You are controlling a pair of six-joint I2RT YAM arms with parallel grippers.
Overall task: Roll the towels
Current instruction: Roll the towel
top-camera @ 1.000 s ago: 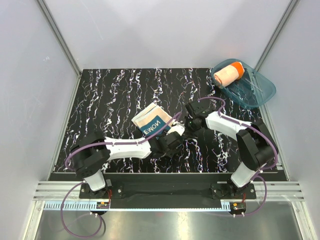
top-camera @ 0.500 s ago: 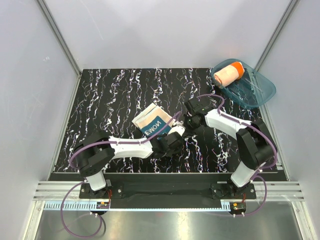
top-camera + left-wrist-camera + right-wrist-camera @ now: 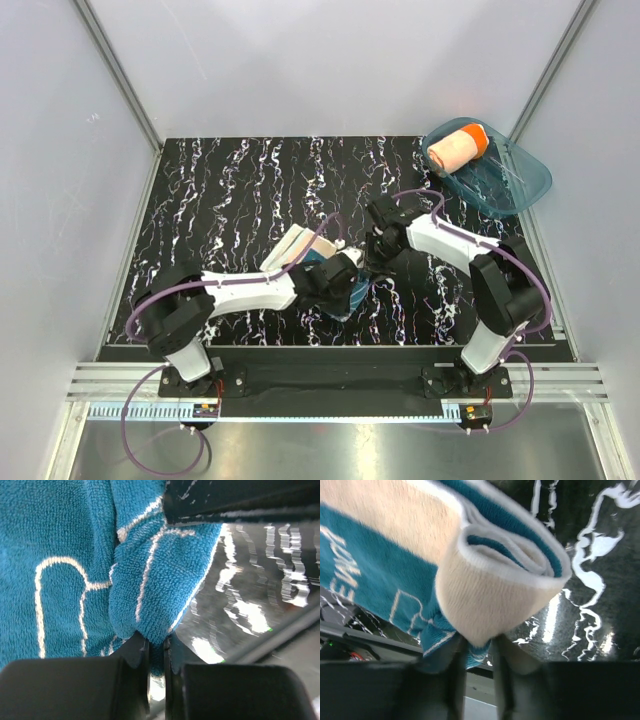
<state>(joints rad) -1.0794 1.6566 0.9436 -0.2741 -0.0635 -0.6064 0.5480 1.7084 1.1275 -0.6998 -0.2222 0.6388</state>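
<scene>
Both arms reach inward, left end effector point(image 3: 156, 649) pinched narrow, right end effector point(image 3: 479, 649) opening.

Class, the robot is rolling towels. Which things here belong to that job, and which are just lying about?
Job:
teal-blue cloth towel with cream patches
rolled orange cloth towel

Lying about:
translucent teal plastic tub, holding the orange roll
black marbled table

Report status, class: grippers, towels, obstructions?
Left gripper pinching teal towel fold. Right gripper letting go of its part-rolled end. Orange towel rolled, in tub. Nothing blocking.
</scene>
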